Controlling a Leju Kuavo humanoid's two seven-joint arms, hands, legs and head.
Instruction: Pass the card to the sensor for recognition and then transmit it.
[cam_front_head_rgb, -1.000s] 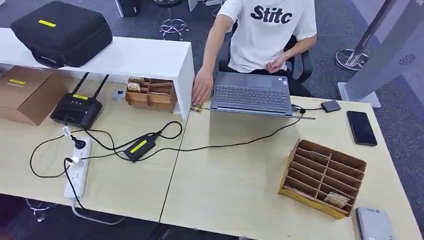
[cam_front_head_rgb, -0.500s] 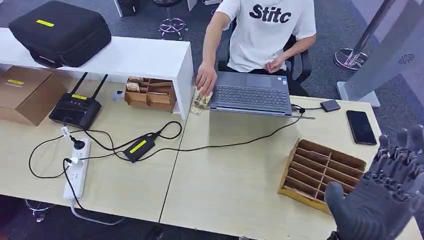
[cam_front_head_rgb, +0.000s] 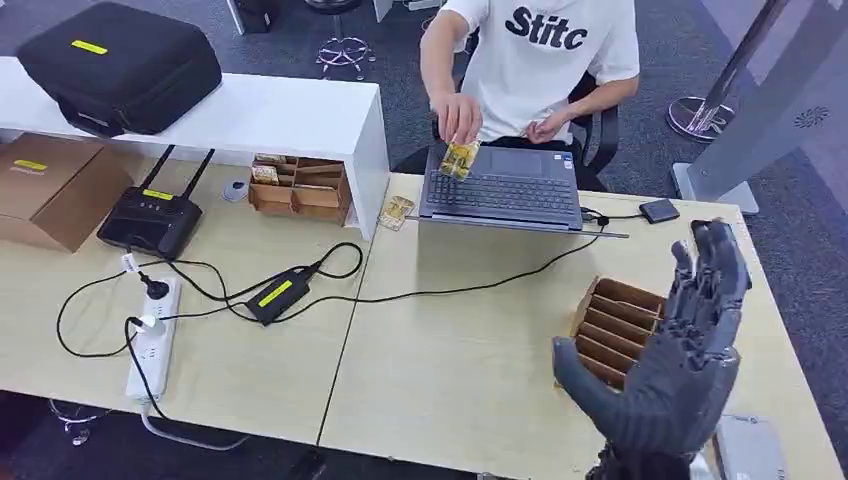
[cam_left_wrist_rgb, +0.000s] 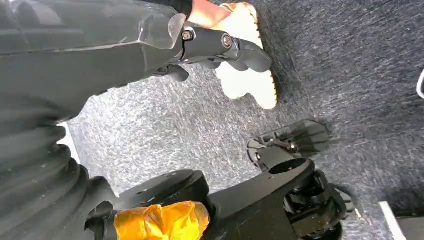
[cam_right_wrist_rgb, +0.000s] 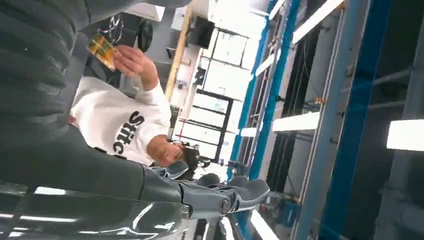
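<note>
The head view is looking forward and down from high above the table (cam_front_head_rgb: 470, 350). The right wrist view is sitting close behind the right hand (cam_right_wrist_rgb: 200, 192), facing the seated person (cam_front_head_rgb: 540, 70), whom both are catching. The left wrist view is facing the carpet (cam_left_wrist_rgb: 350, 60).

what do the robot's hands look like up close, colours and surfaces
The right hand is dark grey and matte, with segmented fingers and a thick thumb. At the left hand, a grey ribbed cover sits behind a glossy dark shell with small metal screws.
</note>
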